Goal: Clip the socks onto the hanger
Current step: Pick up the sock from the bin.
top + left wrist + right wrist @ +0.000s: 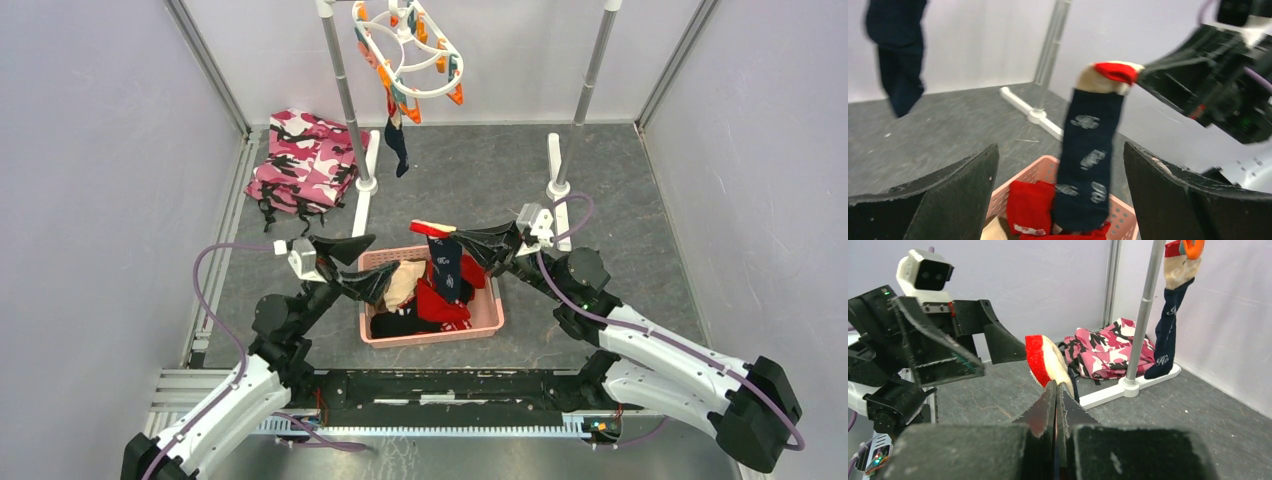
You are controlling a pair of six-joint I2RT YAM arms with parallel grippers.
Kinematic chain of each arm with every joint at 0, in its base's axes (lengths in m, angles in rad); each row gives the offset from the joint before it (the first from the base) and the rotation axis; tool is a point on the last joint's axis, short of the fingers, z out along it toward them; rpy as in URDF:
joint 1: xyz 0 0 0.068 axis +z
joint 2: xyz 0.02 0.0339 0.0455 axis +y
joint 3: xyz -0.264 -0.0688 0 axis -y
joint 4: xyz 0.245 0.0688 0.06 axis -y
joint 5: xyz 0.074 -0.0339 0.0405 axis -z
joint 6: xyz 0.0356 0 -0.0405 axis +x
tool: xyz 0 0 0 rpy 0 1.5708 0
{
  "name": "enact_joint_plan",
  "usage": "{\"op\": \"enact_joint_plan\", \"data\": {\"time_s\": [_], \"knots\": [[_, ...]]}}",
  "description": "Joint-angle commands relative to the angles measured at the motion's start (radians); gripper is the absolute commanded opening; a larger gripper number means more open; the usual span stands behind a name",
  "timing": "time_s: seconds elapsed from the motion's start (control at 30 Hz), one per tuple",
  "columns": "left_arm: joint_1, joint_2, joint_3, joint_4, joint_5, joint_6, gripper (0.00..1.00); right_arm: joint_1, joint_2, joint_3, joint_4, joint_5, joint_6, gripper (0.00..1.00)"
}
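Top external view | grey slate floor [620, 200], pale walls [90, 150] | right gripper [455, 238] clamped on navy sock [446, 262] above pink basket [432, 338] | left gripper [378, 265] apart, just left of it | hanger [410, 50] far, second sock [398, 145] clipped on.

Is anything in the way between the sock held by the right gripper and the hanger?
Nothing visible blocks it. The held sock hangs over the basket; only open floor lies toward the hanger, where one clipped sock dangles.
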Motion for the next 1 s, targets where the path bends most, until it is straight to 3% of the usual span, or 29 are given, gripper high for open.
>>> {"op": "enact_joint_plan", "data": {"time_s": [0.0, 0.23, 0.67, 0.83, 0.9, 0.97], "knots": [[0.003, 0.075, -0.084, 0.447, 0.198, 0.11, 0.99, -0.005, 0.008, -0.004, 0.059, 0.024, 0.038, 0.0], [0.002, 0.311, -0.035, 0.631, 0.279, 0.224, 0.98, -0.007, 0.038, 0.017, 0.047, -0.009, 0.042, 0.0], [0.001, 0.511, 0.154, 0.579, 0.321, 0.417, 0.95, -0.007, 0.059, 0.054, 0.011, -0.055, 0.035, 0.0], [0.0, 0.571, 0.209, 0.566, 0.417, 0.411, 0.82, -0.007, 0.059, 0.066, -0.004, -0.06, 0.03, 0.0], [0.001, 0.581, 0.224, 0.555, 0.44, 0.404, 0.68, -0.008, 0.06, 0.071, -0.014, -0.06, 0.025, 0.0], [0.001, 0.582, 0.238, 0.535, 0.457, 0.393, 0.45, -0.008, 0.062, 0.075, -0.023, -0.058, 0.024, 0.0]]}}
